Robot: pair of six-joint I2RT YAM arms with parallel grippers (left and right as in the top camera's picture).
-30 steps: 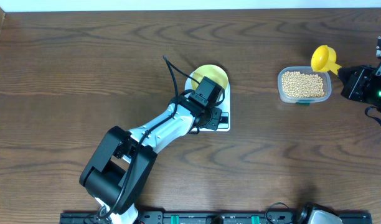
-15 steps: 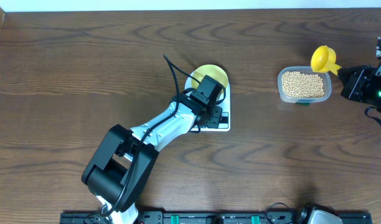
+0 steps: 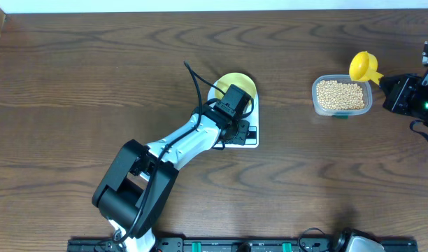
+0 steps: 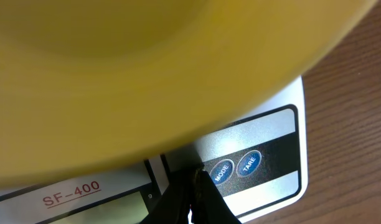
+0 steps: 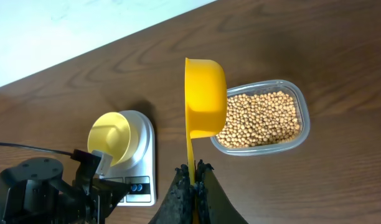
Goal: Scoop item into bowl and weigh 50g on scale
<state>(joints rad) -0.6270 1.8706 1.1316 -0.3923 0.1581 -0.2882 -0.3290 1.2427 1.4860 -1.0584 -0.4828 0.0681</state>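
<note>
tub (image 5: 260,149): beans (image 5: 259,118) | bowl (image 5: 109,138): on scale (image 5: 147,155) | scoop (image 5: 205,99): right pincer (image 5: 193,168)

The left arm (image 3: 189,138) reaches over the white scale (image 3: 254,115) bearing the pale yellow bowl (image 3: 242,82), while well to the right a yellow scoop (image 3: 362,66) hangs at the corner of the clear tub (image 3: 316,105) of beans (image 3: 340,94).

I saw the yellow scoop (image 5: 205,99) rising upright from between the right fingers (image 5: 178,198), its cup beyond their tips. The clear tub (image 5: 304,118) lay just beyond them to the right, on the brown wooden table (image 5: 340,50).
</note>
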